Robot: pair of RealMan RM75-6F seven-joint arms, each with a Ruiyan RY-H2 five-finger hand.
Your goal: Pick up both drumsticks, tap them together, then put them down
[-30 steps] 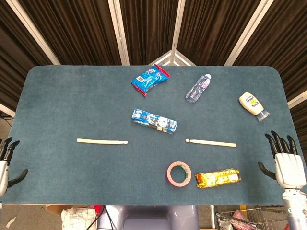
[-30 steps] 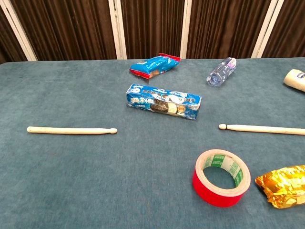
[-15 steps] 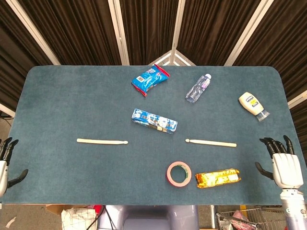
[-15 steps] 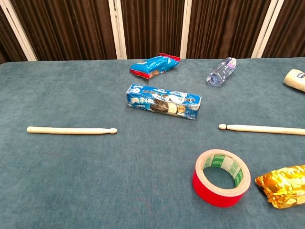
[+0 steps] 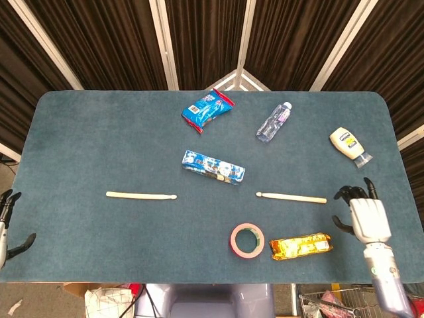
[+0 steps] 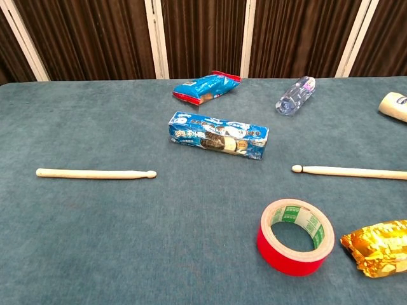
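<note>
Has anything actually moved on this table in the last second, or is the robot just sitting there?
The right hand has moved in over the table edge toward the butt end of the right drumstick, without touching it. The left hand has slipped slightly lower at the left edge. Nothing was picked up. Both drumsticks, including the left drumstick, and all the clutter stayed put.

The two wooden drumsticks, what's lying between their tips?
Nothing: only bare blue table lies between the left wooden drumstick and right wooden drumstick, clearest in the head view.
</note>
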